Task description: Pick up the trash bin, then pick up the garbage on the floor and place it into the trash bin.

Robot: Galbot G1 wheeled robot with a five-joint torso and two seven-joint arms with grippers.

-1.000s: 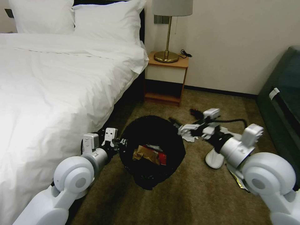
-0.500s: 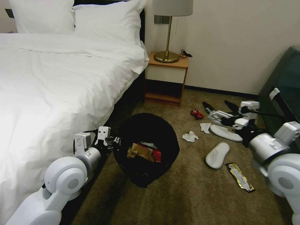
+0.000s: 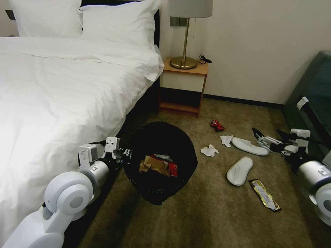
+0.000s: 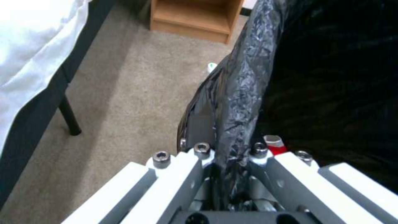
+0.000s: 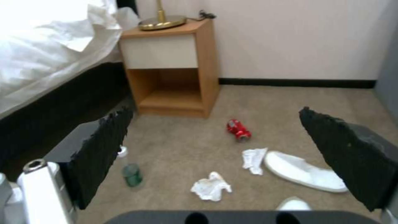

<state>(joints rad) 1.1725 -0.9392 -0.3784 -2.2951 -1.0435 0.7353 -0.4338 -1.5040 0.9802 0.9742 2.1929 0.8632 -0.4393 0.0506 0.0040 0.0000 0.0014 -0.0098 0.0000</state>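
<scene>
Here the left pincer (image 3: 124,154) clamps the rim of the trash bin (image 3: 160,162), holding it off the floor (image 3: 207,213) beside the bed (image 3: 62,89) — mouth up to catch litter. The right pincer (image 3: 272,140), jaws wide and empty, has swung away from the bin to hang just beyond the far slipper (image 3: 249,146).

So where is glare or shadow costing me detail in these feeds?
Head view: the white bed is bright, folds still visible, and the trash bin reads as a black mass, though the litter inside shows. Left wrist view: the bin's inside is near-black, the bedsheet overexposed. Right wrist view: sheet glares, floor litter like the crushed can is evenly lit.
</scene>
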